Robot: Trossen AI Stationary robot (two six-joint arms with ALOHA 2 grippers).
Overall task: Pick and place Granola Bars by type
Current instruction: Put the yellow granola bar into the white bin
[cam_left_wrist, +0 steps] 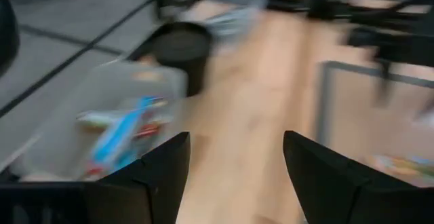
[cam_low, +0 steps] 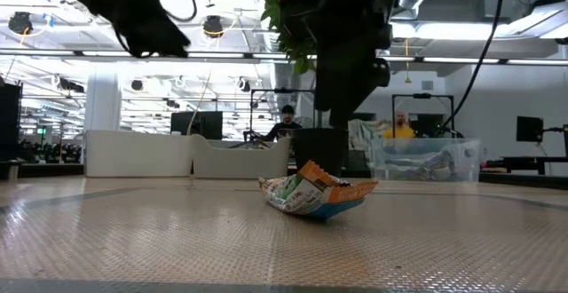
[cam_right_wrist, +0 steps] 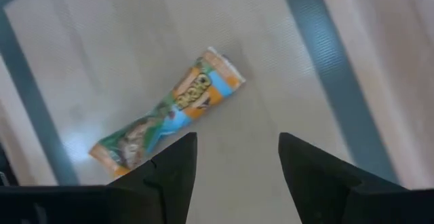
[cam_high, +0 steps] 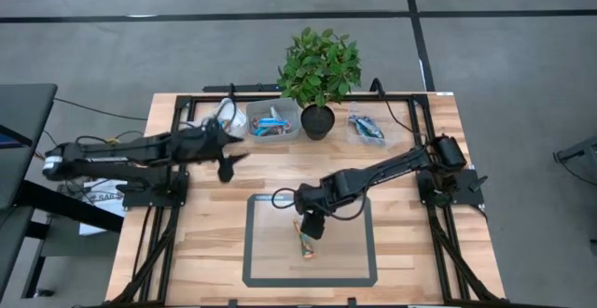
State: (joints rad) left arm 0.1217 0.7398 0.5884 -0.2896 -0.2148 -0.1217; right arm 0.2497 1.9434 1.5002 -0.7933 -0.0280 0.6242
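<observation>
From above, one granola bar [cam_high: 306, 244] lies on the surface inside the grey-framed mat [cam_high: 254, 252], right gripper [cam_high: 313, 226] just over it. At table level it rests flat. Left gripper [cam_left_wrist: 234, 176] spread, empty, near the tub [cam_high: 273, 121]. Right gripper's fingers wide, bar below.

My right gripper [cam_high: 312, 226] hangs open over the taped mat [cam_high: 261, 271], its fingers clear of the one granola bar [cam_high: 306, 245] lying there; bare mat lies all around that bar — open room on every side; at the far edge the potted plant [cam_high: 319, 70] stands between two tubs [cam_high: 273, 121], leaves overhanging; my left gripper [cam_high: 227, 161] hovers near them.
</observation>
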